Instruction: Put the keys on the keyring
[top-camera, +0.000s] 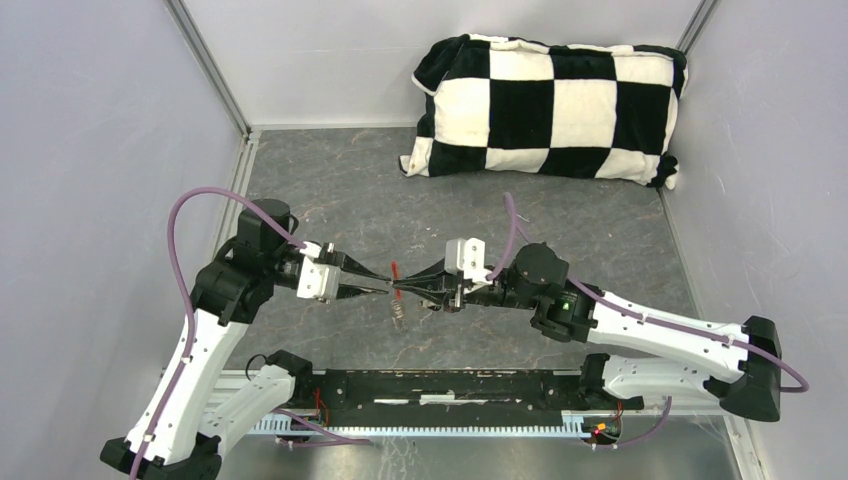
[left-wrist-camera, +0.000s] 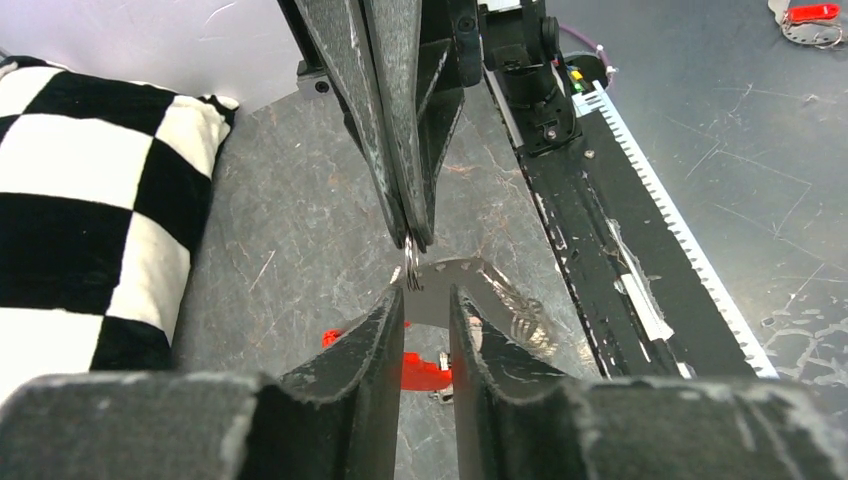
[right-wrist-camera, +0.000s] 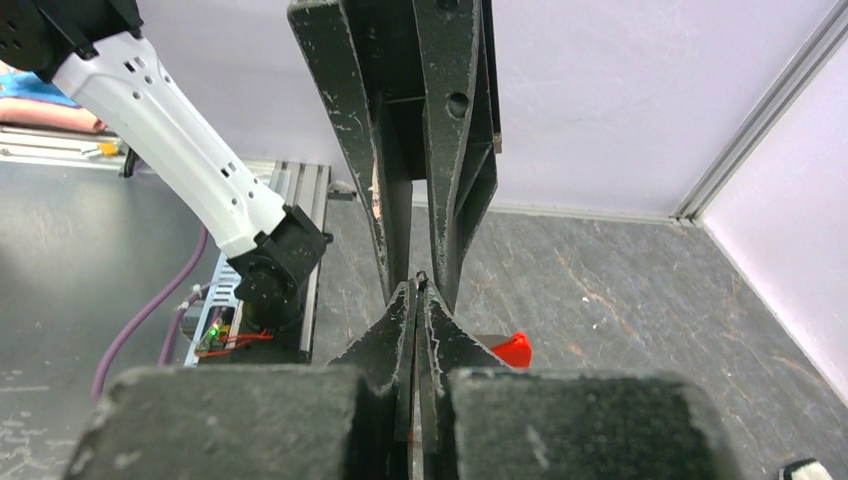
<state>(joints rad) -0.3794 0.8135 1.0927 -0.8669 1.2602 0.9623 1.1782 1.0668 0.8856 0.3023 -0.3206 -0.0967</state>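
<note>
My two grippers meet tip to tip above the middle of the dark table. My right gripper is shut on a thin silver ring of the keyring, held edge-on; it also shows in the right wrist view. My left gripper has a narrow gap between its fingers, right at that ring. A curved silver metal band runs off the ring and hangs down. A red piece lies just behind the left fingers and shows above the tips; I cannot tell whether it is fob or key head. The dark-headed key is hidden.
A black-and-white checked pillow lies at the back right. A black rail with a toothed strip runs along the near edge. A red piece with silver rings lies on the grey surface beyond the rail. Grey walls stand on both sides.
</note>
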